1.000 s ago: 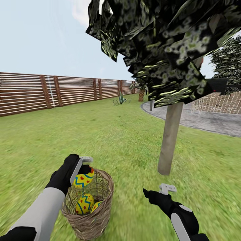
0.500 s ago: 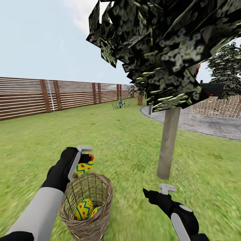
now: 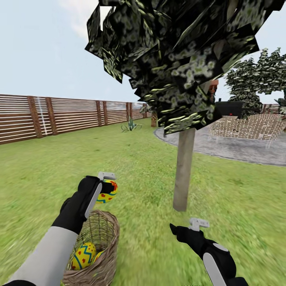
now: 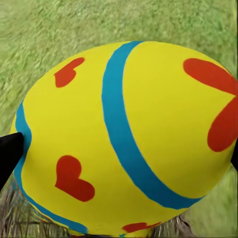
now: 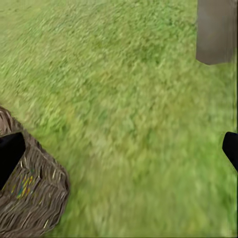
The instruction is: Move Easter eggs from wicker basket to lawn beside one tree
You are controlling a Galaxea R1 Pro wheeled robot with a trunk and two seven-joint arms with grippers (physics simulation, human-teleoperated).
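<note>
Green lawn [image 3: 47,178] runs back to a slatted fence [image 3: 59,119]. At the left, the wicker basket [image 3: 97,246] holds two Easter eggs [image 3: 83,256]; just above its rim the left gripper [image 3: 106,186] has its fingers pinching a third egg [image 3: 108,192]. Rightward stands the tree [image 3: 183,171], near this arm. The right gripper [image 3: 190,228] hangs with fingers spread, empty.

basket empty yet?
No. Two Easter eggs still sit inside the wicker basket; the third egg is held above it in the left tool.
</note>
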